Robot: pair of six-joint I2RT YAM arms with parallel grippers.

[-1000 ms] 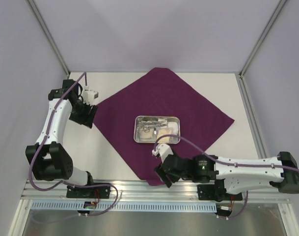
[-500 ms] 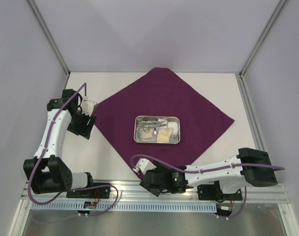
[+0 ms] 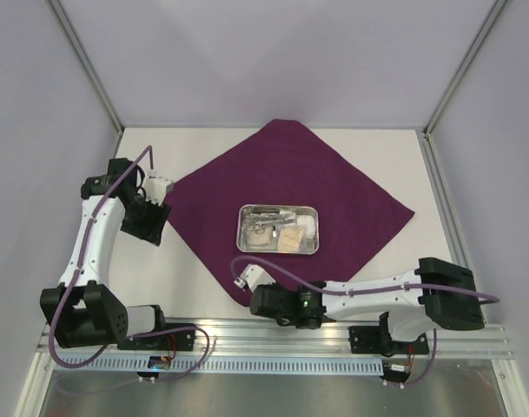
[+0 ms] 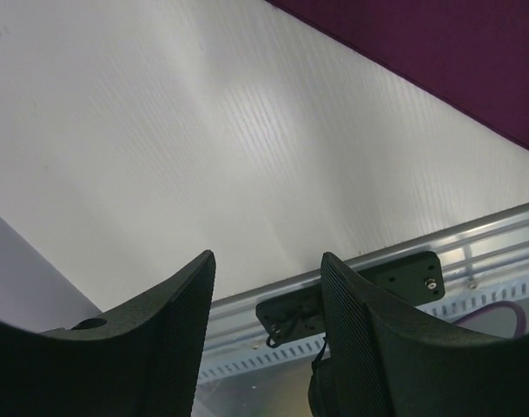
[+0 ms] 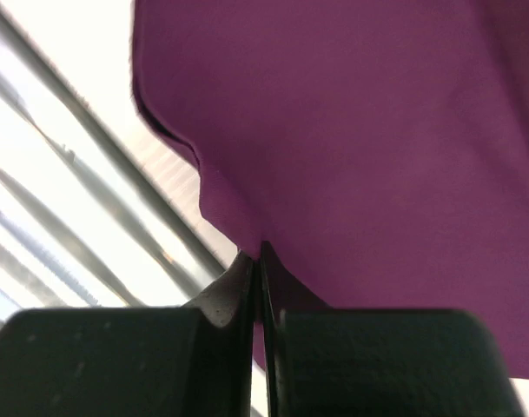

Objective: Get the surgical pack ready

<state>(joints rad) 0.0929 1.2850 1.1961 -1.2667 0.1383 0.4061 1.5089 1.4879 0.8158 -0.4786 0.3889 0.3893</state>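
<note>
First fold, I'd say: the right gripper [image 5: 257, 265] pinches the 6 o'clock corner of the purple cloth [image 3: 290, 169], next lifting it toward 12 over the central tray [image 3: 241, 233]; the left gripper [image 4: 266, 269] gapes wide at 9.

Arms [image 3: 92, 239] are white with black joints [image 3: 446, 294] (purple cables [image 3: 277, 267]), left gripper [image 4: 268, 261] black.

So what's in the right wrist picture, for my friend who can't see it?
Two black fingers are pressed together, pinching the edge of a dark purple cloth that fills most of the picture. To the left are a strip of white table and shiny metal rails.
</note>
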